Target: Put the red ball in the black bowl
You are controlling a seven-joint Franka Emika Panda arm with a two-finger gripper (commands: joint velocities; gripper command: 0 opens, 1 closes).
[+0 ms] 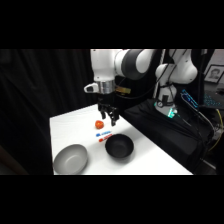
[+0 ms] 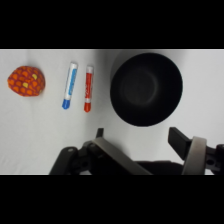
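The red ball (image 1: 99, 123), orange-red with a patterned skin, rests on the white table just left of my gripper (image 1: 109, 118), which hangs low over the table. In the wrist view the red ball (image 2: 26, 81) lies at the far left and the glossy black bowl (image 2: 146, 89) sits at the right with nothing in it. My gripper (image 2: 140, 147) is open, its fingers rising from the bottom edge with nothing between them. From the side, the black bowl (image 1: 119, 146) stands in front of the gripper, nearer the table's front.
A light grey bowl (image 1: 70, 159) stands at the table's front left. A blue marker pen and a red marker pen lie side by side between ball and black bowl. Dark equipment and cables fill the right beyond the table (image 1: 70, 125).
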